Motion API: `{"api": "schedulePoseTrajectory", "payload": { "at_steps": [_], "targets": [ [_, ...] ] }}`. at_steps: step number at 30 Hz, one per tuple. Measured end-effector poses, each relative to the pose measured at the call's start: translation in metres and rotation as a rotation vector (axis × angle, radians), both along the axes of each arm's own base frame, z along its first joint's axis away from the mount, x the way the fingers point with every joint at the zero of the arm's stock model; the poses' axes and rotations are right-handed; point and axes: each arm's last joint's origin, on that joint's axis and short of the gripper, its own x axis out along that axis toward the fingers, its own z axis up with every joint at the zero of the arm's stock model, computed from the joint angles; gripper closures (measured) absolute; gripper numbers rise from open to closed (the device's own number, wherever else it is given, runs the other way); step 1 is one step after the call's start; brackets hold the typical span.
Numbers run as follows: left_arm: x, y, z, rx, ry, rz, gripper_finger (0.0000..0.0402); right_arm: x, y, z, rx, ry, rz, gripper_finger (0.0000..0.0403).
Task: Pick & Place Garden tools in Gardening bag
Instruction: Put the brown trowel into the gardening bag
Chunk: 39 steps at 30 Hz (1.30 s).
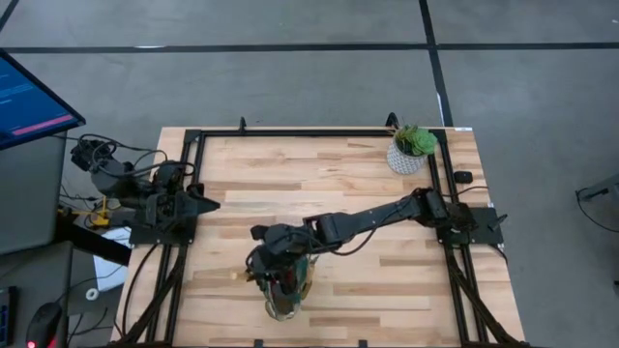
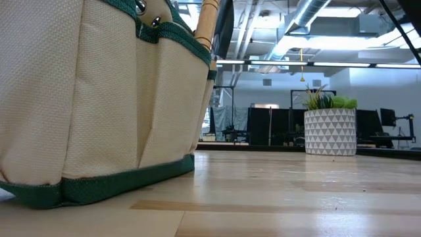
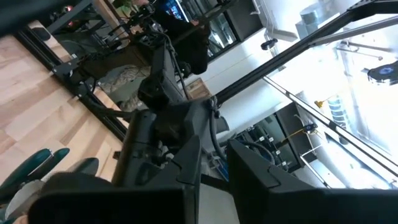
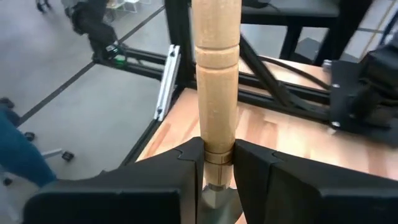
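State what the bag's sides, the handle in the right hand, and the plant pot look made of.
Gardening bag: woven beige fabric, likely canvas, with visible weave and stitched green trim.
Tool handle: pale turned wood, smooth, grain showing, clamped in the right hand.
Plant pot: hard white, triangle-patterned; possibly ceramic or plastic.

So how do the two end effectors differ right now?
The right end effector is shut on a wooden trowel handle; the left end effector holds nothing. The right one reaches out over the bag at the table's front; the left one is parked at the table's left edge, pointing in across the table. Both have dark fingers.
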Motion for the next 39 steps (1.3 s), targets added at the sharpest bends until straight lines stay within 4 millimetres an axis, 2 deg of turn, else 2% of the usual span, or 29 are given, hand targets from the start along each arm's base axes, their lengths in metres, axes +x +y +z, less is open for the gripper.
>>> {"api": "schedulePoseTrajectory", "payload": {
  "at_steps": [3,9,21,39],
  "targets": [
    [0.0,0.0,0.0,0.0,0.0,0.0,0.0357,0.0,-0.001,-0.002,0.001,0.006,-0.016,0.0351],
    [0.0,0.0,0.0,0.0,0.0,0.0,0.0357,-0.001,0.005,-0.03,0.046,0.024,-0.041,0.0351],
    [0.0,0.0,0.0,-0.001,0.0,0.002,0.0357,-0.006,0.021,-0.029,0.042,-0.015,-0.061,0.0351],
    [0.0,0.0,0.0,-0.005,0.0,0.008,0.0357,-0.009,0.024,-0.05,0.054,0.01,-0.146,0.0351]
  ]
}}
